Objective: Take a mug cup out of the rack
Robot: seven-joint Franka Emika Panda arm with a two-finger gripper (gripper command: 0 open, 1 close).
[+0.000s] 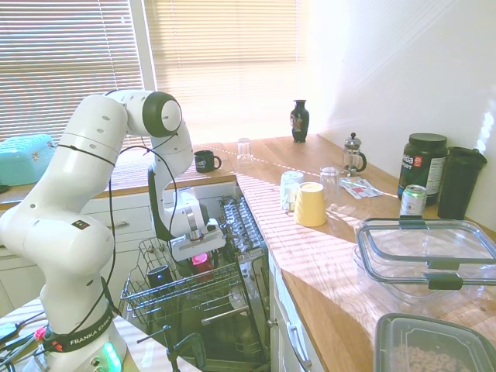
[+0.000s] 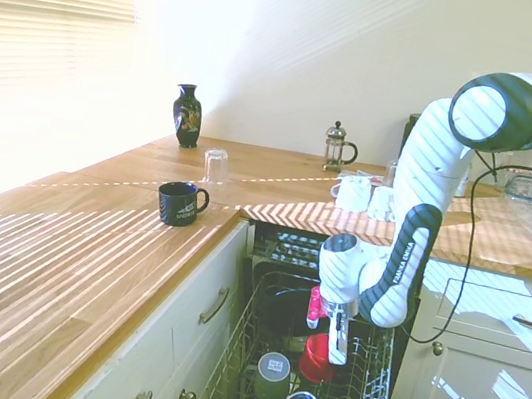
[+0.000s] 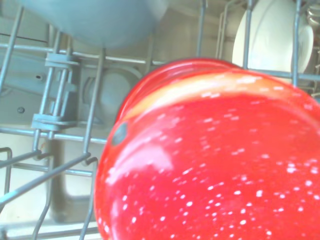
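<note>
- Wrist view: the mug cup (image 3: 210, 165) fills most of the picture, red and speckled with droplets, with the grey wires of the rack (image 3: 60, 120) behind it.
- Second exterior view: the end effector (image 2: 333, 344) hangs low over the rack (image 2: 228, 376), its fingers right at the red mug cup (image 2: 315, 359); whether they clamp it I cannot tell.
- The mug cup sits inside the rack, near two dark mugs (image 2: 271, 374).
- Another dark mug (image 2: 180, 202) stands on the counter (image 2: 87, 242), left of the rack.
- First exterior view: a pale yellow cup (image 1: 311, 204) stands on the counter.
</note>
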